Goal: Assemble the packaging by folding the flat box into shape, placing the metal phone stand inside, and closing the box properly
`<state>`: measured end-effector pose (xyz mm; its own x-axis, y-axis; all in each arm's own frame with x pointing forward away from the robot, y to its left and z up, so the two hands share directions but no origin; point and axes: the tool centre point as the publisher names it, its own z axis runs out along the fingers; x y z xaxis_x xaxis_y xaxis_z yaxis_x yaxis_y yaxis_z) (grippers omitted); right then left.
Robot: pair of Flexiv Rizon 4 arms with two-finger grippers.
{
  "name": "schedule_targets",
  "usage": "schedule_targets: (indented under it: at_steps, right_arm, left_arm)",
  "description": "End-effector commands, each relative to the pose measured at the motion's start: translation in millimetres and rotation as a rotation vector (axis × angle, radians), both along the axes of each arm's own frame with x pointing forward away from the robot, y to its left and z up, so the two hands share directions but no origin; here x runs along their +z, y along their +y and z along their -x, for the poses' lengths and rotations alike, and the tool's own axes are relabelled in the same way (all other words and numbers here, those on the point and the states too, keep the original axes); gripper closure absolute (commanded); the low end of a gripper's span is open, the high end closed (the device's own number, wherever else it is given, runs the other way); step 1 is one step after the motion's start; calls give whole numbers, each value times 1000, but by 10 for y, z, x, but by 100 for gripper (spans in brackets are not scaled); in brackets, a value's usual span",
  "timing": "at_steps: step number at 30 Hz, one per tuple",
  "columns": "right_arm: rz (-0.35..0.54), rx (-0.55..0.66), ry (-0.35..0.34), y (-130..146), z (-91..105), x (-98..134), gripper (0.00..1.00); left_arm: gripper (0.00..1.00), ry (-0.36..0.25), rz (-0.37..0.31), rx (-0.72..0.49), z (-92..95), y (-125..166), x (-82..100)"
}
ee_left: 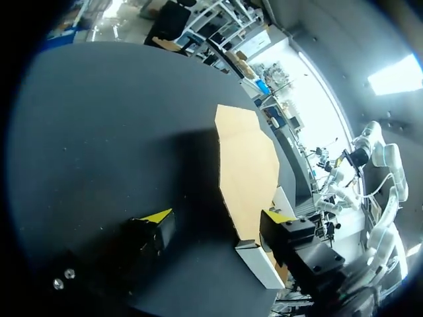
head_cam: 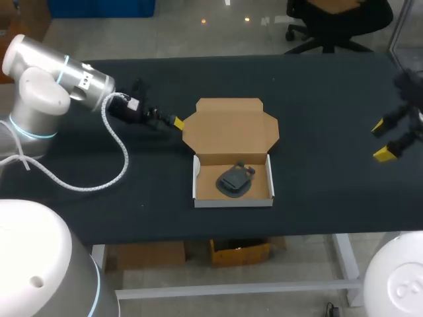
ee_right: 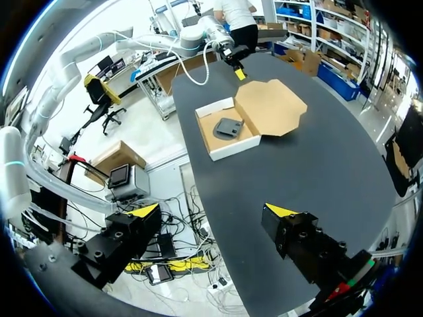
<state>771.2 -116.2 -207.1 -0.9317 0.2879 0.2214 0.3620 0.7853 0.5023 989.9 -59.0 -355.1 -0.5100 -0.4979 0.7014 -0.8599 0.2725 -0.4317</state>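
The cardboard box (head_cam: 232,195) stands in the middle of the table, its brown lid (head_cam: 230,125) lying open and flat behind the white-walled tray. The dark metal phone stand (head_cam: 235,179) lies inside the tray. My left gripper (head_cam: 175,123) is at the lid's left side flap. In the left wrist view the gripper (ee_left: 217,216) is open, with the lid's (ee_left: 248,165) edge between its fingers and the tray's white wall (ee_left: 261,264) close by. My right gripper (head_cam: 382,140) hangs open far to the right, holding nothing; its wrist view shows the box (ee_right: 228,145) and stand (ee_right: 229,127) well ahead.
The dark table (head_cam: 132,191) is bare to the left, right and front of the box. My left arm's white cable (head_cam: 115,142) loops over the table's left part.
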Motion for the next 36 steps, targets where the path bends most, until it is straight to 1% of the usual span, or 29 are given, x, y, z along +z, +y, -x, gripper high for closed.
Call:
schedule_targets:
  at_steps: [1,2,11,13,14,17,23,31,36]
  right_arm:
    - [8,19,39,44,-94,6,0]
    - [12,19,40,51,-105,3,0]
    - [49,14,50,97,-185,0,0]
    - [51,14,52,102,-195,0,0]
    - [53,14,52,106,-198,-1,0]
    - [54,16,55,115,-208,-11,0]
    - [56,16,61,116,-220,-26,0]
    - [64,13,62,115,-230,-28,0]
    - [66,11,62,114,-231,-27,0]
  left_arm:
    - [30,25,57,-47,-67,-74,-51]
    - [35,24,58,-49,-65,-95,-50]
    - [38,44,112,-84,-34,-225,-62]
    - [41,55,113,-85,-8,-254,-58]
    - [43,61,124,-90,5,-268,-56]
    - [44,67,129,-103,44,-321,-54]
    - [51,81,140,-121,80,-398,-57]
    - [53,84,160,-165,139,-518,-53]
    - [56,65,175,-196,188,-557,-40]
